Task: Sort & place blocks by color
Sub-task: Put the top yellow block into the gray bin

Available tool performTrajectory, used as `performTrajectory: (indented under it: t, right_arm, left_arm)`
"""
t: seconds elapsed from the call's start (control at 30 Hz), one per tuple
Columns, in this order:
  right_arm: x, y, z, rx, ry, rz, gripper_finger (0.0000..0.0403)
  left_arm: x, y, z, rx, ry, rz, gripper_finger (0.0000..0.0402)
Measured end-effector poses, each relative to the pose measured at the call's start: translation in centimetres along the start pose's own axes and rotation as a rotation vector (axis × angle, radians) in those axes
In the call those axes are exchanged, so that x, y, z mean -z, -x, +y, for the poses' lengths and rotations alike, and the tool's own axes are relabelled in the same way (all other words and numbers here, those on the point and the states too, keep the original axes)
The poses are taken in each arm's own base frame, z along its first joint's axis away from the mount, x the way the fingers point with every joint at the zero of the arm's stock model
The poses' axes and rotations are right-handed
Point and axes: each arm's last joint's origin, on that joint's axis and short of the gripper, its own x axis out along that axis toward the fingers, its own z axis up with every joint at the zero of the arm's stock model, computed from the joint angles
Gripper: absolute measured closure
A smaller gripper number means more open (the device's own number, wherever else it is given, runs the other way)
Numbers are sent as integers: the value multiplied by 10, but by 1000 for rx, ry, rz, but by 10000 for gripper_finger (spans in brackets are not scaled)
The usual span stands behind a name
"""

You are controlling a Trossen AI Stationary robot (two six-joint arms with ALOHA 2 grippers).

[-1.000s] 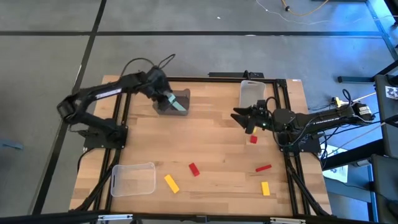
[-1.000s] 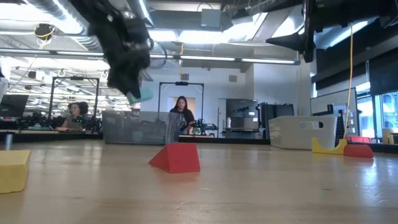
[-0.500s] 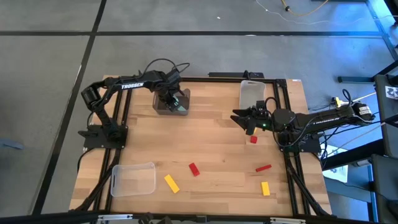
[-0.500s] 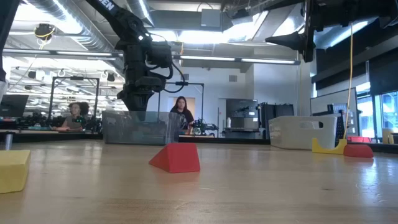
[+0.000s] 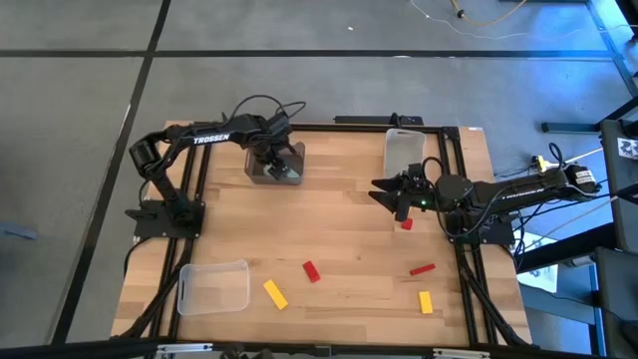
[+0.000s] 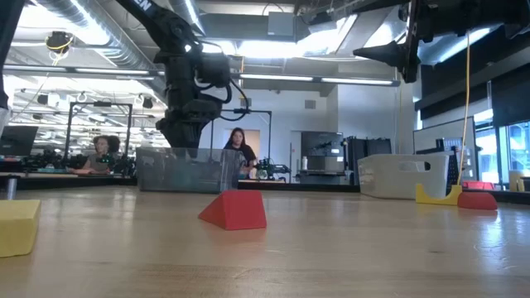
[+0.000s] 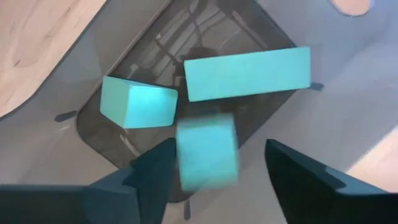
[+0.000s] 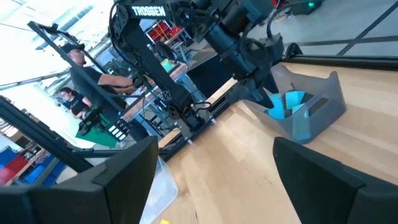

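Observation:
My left gripper (image 5: 272,155) stands open over the dark bin (image 5: 276,165) at the table's far left. In the left wrist view its fingers (image 7: 152,168) are spread above the bin floor. Two mint blocks (image 7: 247,72) (image 7: 137,102) lie flat on that floor. A third mint block (image 7: 207,152) shows blurred between the fingers, with a gap on one side. My right gripper (image 5: 387,189) hovers open at the right, just beyond a red block (image 5: 406,223), holding nothing. More red blocks (image 5: 312,270) (image 5: 422,268) and yellow blocks (image 5: 274,293) (image 5: 426,301) lie flat near the near edge.
A clear bin (image 5: 213,287) sits at the near left corner and a pale bin (image 5: 404,152) at the far right, behind my right gripper. The table's middle (image 5: 329,214) is bare wood. People sit in the room beyond the table (image 6: 240,149).
My left arm tipped its gripper down into the dark bin, carrying a mint block with it. It has stayed there over the last half second. My right gripper has kept its place.

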Motion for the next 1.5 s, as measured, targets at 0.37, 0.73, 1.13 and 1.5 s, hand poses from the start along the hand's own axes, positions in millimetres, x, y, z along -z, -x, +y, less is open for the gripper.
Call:
performTrajectory:
  t: [0.37,0.73,1.13,1.5]
  right_arm:
    - [-6,0,3,-31,19,-57,85]
    - [-15,1,10,-103,74,-147,85]
    - [-15,1,10,-104,92,-147,85]
    - [-26,-1,19,217,-55,190,85]
  left_arm:
    - [-2,100,-15,263,-14,-418,137]
    - [95,136,-61,679,-129,-1136,137]
    - [134,121,-58,751,-113,-1322,137]
    - [133,120,-57,711,-106,-1335,137]
